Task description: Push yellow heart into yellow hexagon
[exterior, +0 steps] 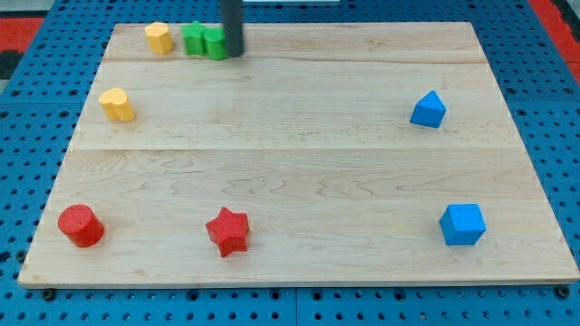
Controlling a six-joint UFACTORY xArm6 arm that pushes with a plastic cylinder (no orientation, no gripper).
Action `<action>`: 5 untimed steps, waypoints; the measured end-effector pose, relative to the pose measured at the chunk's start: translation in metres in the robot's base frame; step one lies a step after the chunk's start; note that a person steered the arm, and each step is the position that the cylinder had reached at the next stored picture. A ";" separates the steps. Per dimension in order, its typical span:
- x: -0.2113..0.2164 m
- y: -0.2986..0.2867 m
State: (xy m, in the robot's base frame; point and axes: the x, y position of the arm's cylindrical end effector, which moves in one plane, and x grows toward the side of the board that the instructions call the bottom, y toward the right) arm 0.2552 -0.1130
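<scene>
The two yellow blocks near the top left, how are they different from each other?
The yellow hexagon sits at the board's top edge, close beside the green block; the yellow heart lies lower and further to the view's left, standing alone. The hexagon has flat facets; the heart has a rounded, lobed outline. My tip is nearer the hexagon, just right of the green block. Both are yellow, similar in size, and untouched by my tip.

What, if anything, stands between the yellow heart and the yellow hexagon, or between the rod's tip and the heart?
Nothing visible stands between the yellow heart and the yellow hexagon; bare board separates them. My tip sits at the right edge of the green blocks, so they lie near its straight path left towards the heart.
</scene>
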 end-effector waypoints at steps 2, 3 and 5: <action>0.006 -0.006; 0.067 -0.008; 0.207 -0.120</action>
State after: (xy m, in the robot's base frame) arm 0.4623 -0.2330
